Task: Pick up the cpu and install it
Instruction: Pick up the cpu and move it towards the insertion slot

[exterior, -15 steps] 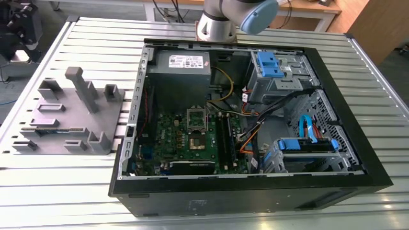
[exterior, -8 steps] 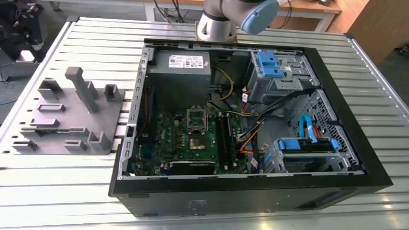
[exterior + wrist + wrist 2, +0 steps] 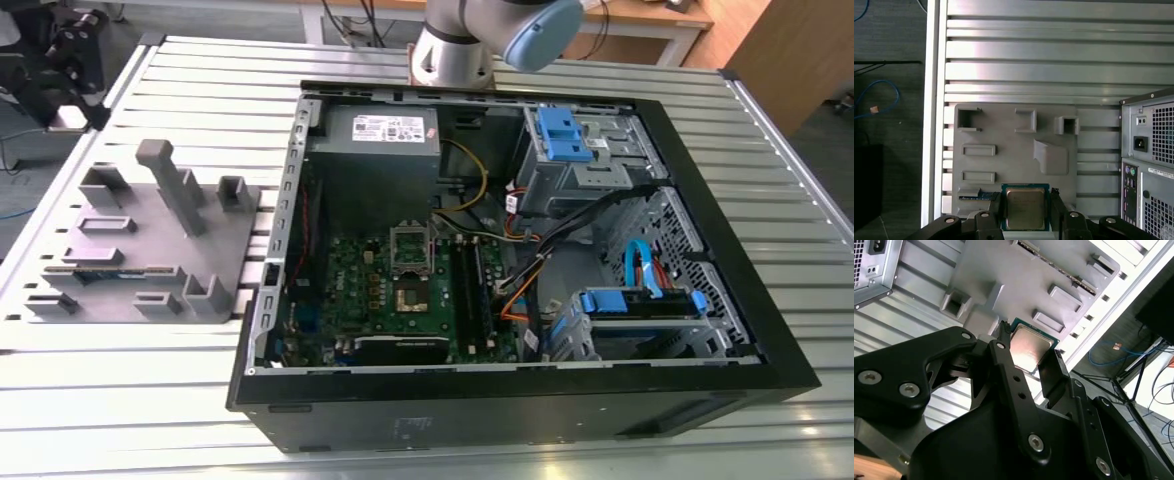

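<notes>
The end effector [image 3: 1025, 199] is closed on the cpu [image 3: 1025, 209], its two black fingers [image 3: 995, 206] pressed against opposite edges of the chip and standing only as far apart as the chip is wide. In both wrist views the cpu [image 3: 1030, 346] sits silvery side up between them, held above the grey tray [image 3: 1004, 130] and seen against the tray edge where a memory stick [image 3: 975, 196] lies. The tray rests on the slatted table [image 3: 134, 400]. The open computer case [image 3: 534, 400] stands just beside the tray, on the exterior view's right of it, with its green motherboard [image 3: 360, 285] exposed.
</notes>
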`<state>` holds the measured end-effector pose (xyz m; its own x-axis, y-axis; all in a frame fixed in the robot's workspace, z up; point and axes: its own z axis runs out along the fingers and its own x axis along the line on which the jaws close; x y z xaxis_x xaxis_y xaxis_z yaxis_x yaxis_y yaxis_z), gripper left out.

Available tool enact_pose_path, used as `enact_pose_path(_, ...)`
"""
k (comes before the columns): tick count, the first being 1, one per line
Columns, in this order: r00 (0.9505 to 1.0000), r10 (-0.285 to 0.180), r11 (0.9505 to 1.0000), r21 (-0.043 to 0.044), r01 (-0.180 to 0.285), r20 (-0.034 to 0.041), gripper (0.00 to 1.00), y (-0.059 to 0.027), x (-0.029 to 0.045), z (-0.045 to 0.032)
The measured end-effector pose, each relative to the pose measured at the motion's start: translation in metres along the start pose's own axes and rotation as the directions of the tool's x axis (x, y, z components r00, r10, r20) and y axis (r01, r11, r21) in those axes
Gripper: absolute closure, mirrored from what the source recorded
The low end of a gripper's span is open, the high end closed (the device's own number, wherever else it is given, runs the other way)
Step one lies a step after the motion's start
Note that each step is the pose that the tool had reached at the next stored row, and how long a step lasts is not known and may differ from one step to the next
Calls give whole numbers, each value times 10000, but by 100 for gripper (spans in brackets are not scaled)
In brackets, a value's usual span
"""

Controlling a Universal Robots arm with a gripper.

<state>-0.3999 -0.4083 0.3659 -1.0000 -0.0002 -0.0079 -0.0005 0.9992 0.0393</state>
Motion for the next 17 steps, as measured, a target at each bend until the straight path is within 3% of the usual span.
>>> enact_pose_path(17,10000,0,10000,-1,0,0,53,0,-357,3)
